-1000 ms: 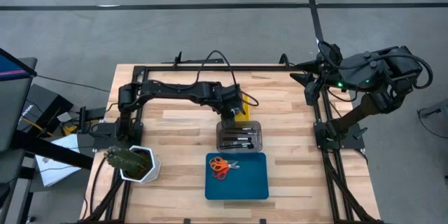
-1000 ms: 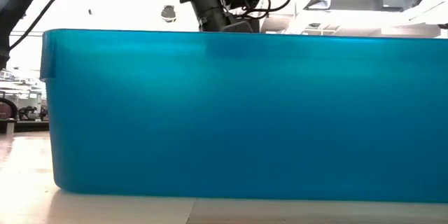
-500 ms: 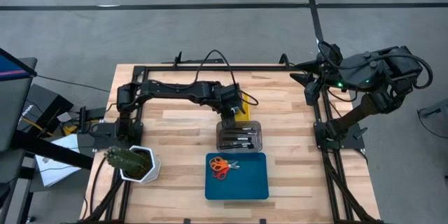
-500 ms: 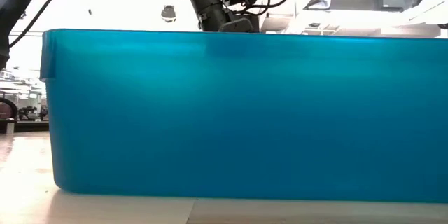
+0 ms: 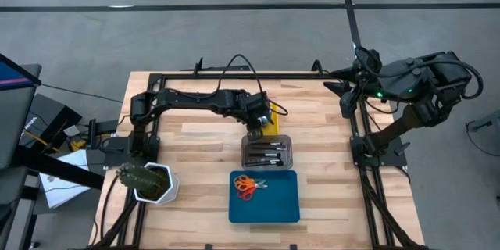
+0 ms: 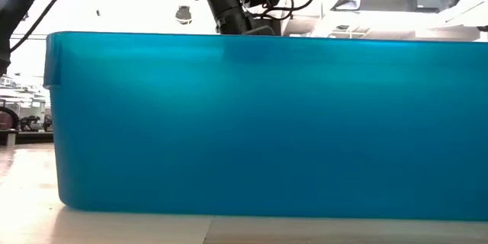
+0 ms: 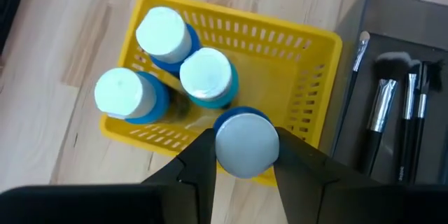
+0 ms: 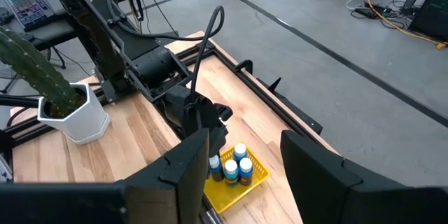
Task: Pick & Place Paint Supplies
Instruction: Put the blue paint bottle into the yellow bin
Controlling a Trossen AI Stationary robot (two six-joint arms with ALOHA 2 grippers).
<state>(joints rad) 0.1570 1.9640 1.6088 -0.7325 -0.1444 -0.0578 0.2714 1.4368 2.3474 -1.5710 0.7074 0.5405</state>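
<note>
My left gripper [image 5: 258,122] hangs over the yellow tray [image 5: 271,126] at the table's middle and is shut on a small blue bottle with a white cap [image 7: 246,145]. Three more blue bottles [image 7: 205,77] stand upright in the yellow tray [image 7: 308,77]. Dark-handled brushes [image 7: 383,108] lie in the clear tray [image 5: 267,153]. Orange-handled scissors [image 5: 247,186] lie in the blue tray [image 5: 275,203]. My right gripper [image 8: 238,175] is open and empty, held high off the table's far right corner [image 5: 344,86]. My left gripper pinches the bottle at its top, one finger [image 7: 199,164] on each side of the white cap [image 7: 222,147]. The fingers point down from above. The bottle stands upright over the yellow tray's left rim; its base is hidden under the cap.
A green cactus in a white pot [image 5: 148,181] stands at the near left. The blue tray's wall [image 6: 259,122] fills the low view. The clear tray lies right beside the yellow tray, toward the near edge. Bare wood shows to the left and right of the trays.
My left gripper, still shut on the bottle, has shifted a little toward the table's far edge over the yellow tray. My right arm has kept still.
</note>
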